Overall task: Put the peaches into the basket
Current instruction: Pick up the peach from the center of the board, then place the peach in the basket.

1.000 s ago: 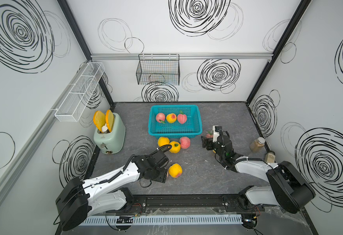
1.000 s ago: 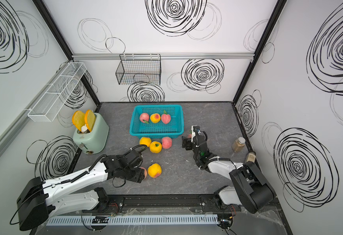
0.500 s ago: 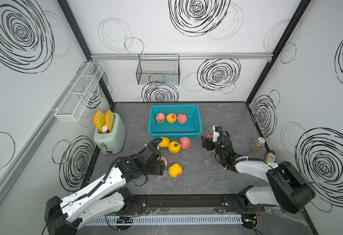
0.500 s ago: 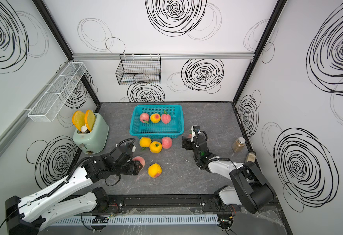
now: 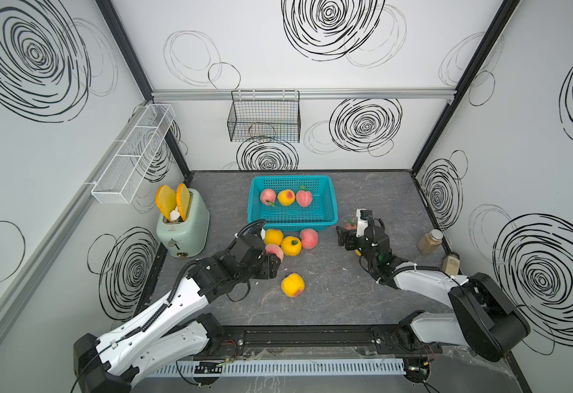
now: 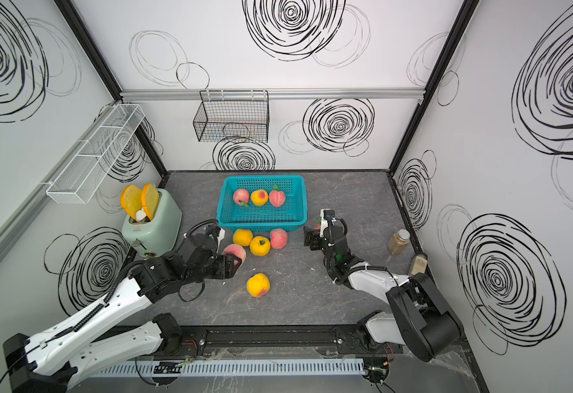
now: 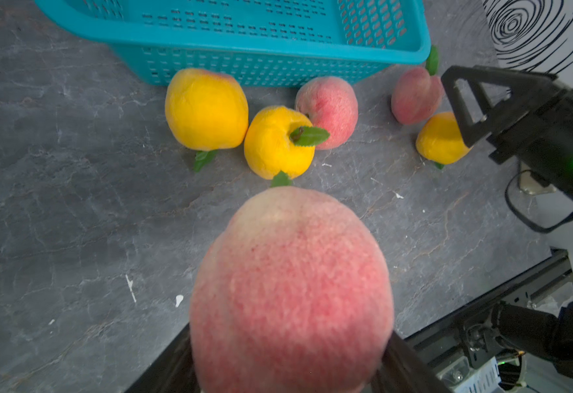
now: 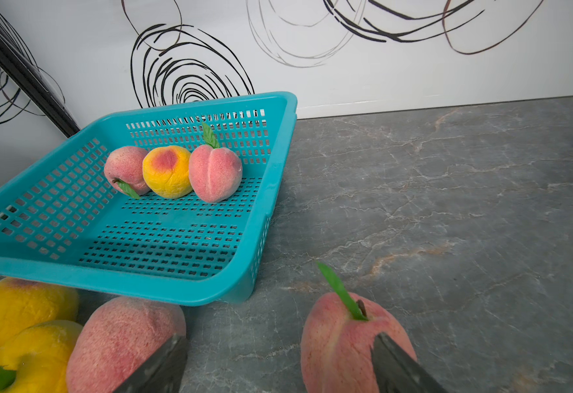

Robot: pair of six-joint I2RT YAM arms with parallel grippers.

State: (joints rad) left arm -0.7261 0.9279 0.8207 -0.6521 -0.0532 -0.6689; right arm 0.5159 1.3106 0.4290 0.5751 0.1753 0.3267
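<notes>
Nearest the rail [image 5: 295, 338], a lone peach [image 5: 292, 285] lies by itself on the floor [image 5: 346, 299]. Just behind it the left gripper [image 5: 273, 262] pinches a pink peach [image 7: 291, 289] between its jaws, and the fruit looks clear of the floor (the left wrist view shows slab past it). The step in hand is, I judge, the carry: one fruit grasped, not yet over the basket [image 5: 295, 223].

A trio [image 5: 291, 245] of peaches sits between, against the basket's near wall. So the next move calls for a rise above them and the flared rim, then a release over the bare near half of the bottom. The right gripper [image 5: 345, 238] hangs low by the basket's corner, jaws spread and empty, with a leafed peach [image 8: 342, 340] just beside one finger and a yellow peach [image 7: 441, 143] near the arm. Three peaches [image 5: 286, 197] lie in a row at the basket's far side.

The floor is flat grey veined slab, flecked white. Farther off are a toaster [image 5: 183, 234] at the left and two jars [image 5: 431, 241] at the right. A wire basket [image 5: 264, 122] hangs on the back wall and a white rack [image 5: 132, 153] on the left, both on white panels with black swirls.
</notes>
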